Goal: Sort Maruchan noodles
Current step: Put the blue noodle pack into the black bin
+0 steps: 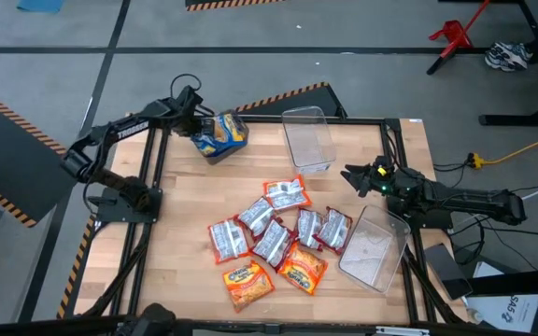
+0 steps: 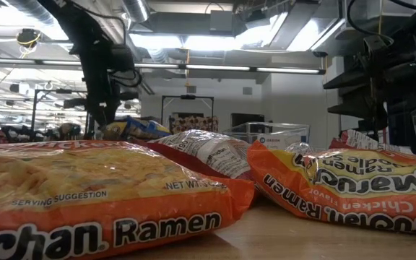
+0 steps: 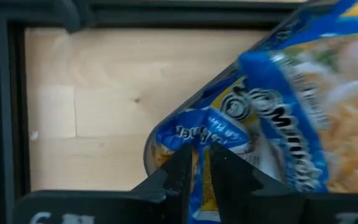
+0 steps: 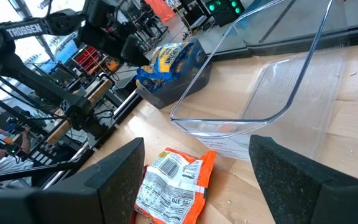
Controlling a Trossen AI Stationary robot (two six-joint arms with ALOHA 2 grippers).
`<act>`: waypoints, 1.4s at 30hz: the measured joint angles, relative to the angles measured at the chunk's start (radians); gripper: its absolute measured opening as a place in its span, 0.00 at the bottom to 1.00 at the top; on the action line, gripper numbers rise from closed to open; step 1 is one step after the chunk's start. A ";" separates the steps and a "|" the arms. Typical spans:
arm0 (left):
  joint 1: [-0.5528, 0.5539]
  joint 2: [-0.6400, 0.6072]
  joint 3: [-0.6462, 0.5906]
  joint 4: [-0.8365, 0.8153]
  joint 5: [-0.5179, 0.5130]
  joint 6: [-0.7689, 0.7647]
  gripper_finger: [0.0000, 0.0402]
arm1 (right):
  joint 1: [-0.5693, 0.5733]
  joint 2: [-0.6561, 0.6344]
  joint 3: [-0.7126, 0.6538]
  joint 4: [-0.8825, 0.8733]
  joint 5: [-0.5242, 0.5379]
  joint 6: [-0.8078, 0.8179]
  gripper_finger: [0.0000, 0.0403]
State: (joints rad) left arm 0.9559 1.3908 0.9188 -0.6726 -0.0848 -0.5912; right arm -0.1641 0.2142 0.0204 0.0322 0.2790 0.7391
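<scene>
Left claw (image 3: 197,168) pinched shut on blue packet (image 3: 278,112) over bin (image 1: 215,152) at table (image 1: 185,215) far-left corner; right claw (image 1: 355,176) open, empty, nearer red and orange packets (image 1: 274,238) mid-table.

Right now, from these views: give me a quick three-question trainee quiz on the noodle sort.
1. True or false: the left gripper pinches a blue-and-yellow packet.
2. How many clear bins are on the table? A) one B) two C) three
3. Which packet colour lies nearest the table's front edge?

Key:
1. True; its fingers are closed on the packet's edge.
2. B; the second bin lies beside the right gripper.
3. Orange packets.
</scene>
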 joint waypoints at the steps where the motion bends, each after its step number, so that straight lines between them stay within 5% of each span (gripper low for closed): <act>1: 0.002 -0.009 0.000 0.001 0.008 0.027 0.14 | 0.000 0.000 0.000 0.000 -0.001 0.000 0.69; 16: 0.022 -0.051 0.096 -0.019 0.106 0.257 0.38 | 0.000 0.000 0.000 -0.004 -0.010 -0.006 0.69; 26: -0.018 -0.135 0.167 0.083 0.129 0.287 0.39 | 0.000 0.000 0.000 -0.005 -0.010 -0.011 0.69; 42: -0.121 0.083 0.166 0.139 0.074 0.280 0.38 | 0.000 0.000 0.000 -0.005 -0.010 -0.005 0.69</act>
State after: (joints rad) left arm 0.8354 1.4735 1.0852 -0.5338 -0.0109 -0.3107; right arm -0.1639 0.2138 0.0204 0.0273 0.2692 0.7337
